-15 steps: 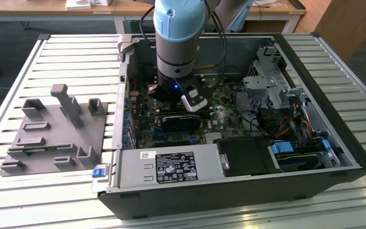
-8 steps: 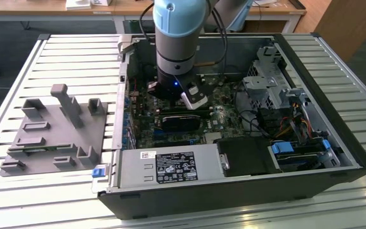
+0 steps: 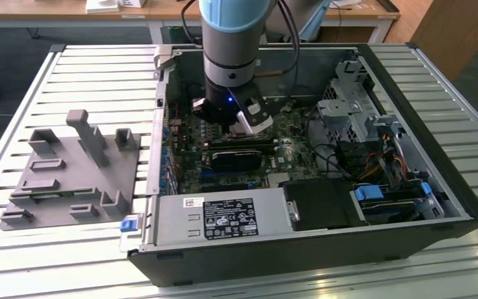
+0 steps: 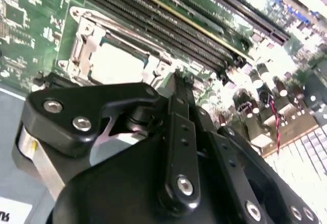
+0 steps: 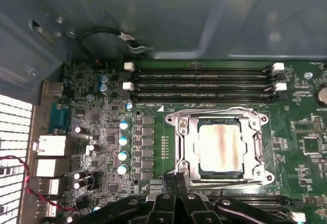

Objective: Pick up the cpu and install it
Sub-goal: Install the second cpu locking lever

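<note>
Jaws: you have them clenched together with nothing between them; the gripper (image 5: 176,179) hangs low over the motherboard (image 5: 102,132), its tips just beside the socket's edge
Cpu: it lies flat in the socket (image 5: 180,147), pale metal top up, ringed by the steel frame; you can see the cpu (image 5: 219,150) in both wrist views, and in the second wrist view it shows as a bright square (image 4: 120,63) just past the gripper (image 4: 176,78)
Progress, done: by my reading the pick-up and the placing are behind you, since the chip is seated and the jaws carry nothing
Progress, left: whether the retaining frame and its lever (image 5: 259,150) are locked down I cannot tell from here; treat the latch as unconfirmed
Memory slots: four long slots (image 5: 202,81) run just beyond the socket, all bare
Case: the computer case (image 3: 438,124) lies open on its side on the slatted worktop (image 3: 23,87), the arm reaching in from above with the gripper (image 3: 243,128) near the board's middle
Writing, near: a white sticker corner (image 4: 10,211) shows beside the gripper body, print too cropped to read
Writing, far: the power supply (image 3: 222,218) bears a black label with dense print and marks; none of it is worth noting down
Fixture: a grey block fixture (image 3: 65,174) sits on the worktop at the exterior view's left, well apart from the case
</note>
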`<state>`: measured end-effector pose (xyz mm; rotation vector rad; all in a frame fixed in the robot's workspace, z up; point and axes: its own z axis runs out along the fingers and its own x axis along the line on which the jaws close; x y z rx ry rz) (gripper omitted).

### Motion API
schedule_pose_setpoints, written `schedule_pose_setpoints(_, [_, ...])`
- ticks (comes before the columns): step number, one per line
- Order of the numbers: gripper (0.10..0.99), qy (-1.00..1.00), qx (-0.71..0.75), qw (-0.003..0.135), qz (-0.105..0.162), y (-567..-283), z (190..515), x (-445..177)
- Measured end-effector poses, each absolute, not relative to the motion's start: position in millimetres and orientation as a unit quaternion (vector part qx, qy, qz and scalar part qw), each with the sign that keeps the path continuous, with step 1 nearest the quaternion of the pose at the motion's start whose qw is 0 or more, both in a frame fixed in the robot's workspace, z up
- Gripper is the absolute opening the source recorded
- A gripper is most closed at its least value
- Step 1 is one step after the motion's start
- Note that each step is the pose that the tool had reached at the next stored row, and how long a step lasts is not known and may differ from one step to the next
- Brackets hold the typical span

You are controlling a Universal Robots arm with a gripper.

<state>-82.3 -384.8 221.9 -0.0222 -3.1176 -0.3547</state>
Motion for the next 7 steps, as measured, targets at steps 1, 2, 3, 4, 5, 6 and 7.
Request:
schedule_pose_setpoints(1, [0.106, -0.994, -0.007, 0.002, -0.113, -384.7, 223.5, -82.3])
schedule_pose_setpoints(2, [0.106, -0.994, -0.007, 0.002, -0.113, -384.7, 225.3, -82.3])
schedule_pose_setpoints(3, [0.106, -0.993, -0.007, 0.002, -0.114, -384.7, 227.2, -82.4])
schedule_pose_setpoints(4, [0.106, -0.993, -0.007, 0.002, -0.114, -384.7, 228.4, -82.3])
schedule_pose_setpoints(5, [0.106, -0.993, -0.007, 0.002, -0.114, -384.6, 228.5, -82.3])
schedule_pose_setpoints(6, [0.106, -0.993, -0.007, 0.002, -0.114, -384.6, 228.5, -82.3])
schedule_pose_setpoints(7, [0.106, -0.993, -0.007, 0.002, -0.114, -384.6, 228.5, -82.3])
